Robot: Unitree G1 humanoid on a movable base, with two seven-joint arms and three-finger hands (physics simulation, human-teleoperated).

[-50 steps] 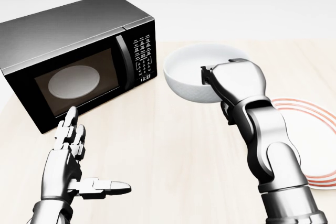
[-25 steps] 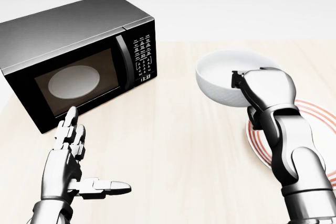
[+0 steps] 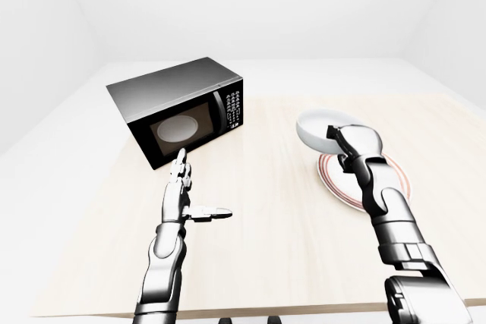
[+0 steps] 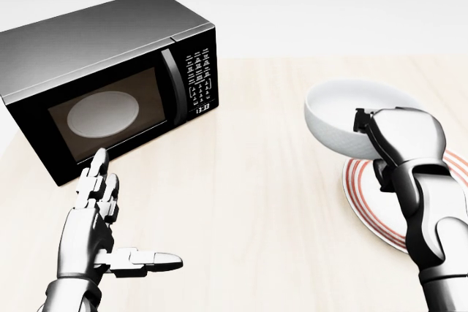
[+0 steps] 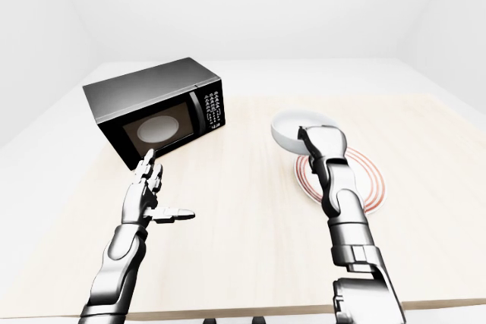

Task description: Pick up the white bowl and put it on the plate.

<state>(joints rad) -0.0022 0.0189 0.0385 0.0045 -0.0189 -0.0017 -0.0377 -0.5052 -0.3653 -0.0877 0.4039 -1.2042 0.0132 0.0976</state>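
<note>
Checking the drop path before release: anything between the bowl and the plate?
Nothing visible. The right hand holds the white bowl by its rim, over the plate's upper-left edge in the head view. The plate's bare surface shows no objects. The microwave and the open left hand sit well to the left.

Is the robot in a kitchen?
Probably a pretend, computer-made kitchen: a black microwave, a white bowl and a red-ringed plate sit on a pale wooden table, with bare white walls around.

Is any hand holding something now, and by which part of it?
The right hand holds the white bowl by its rim, on the side toward the plate. The left hand is open, empty.
</note>
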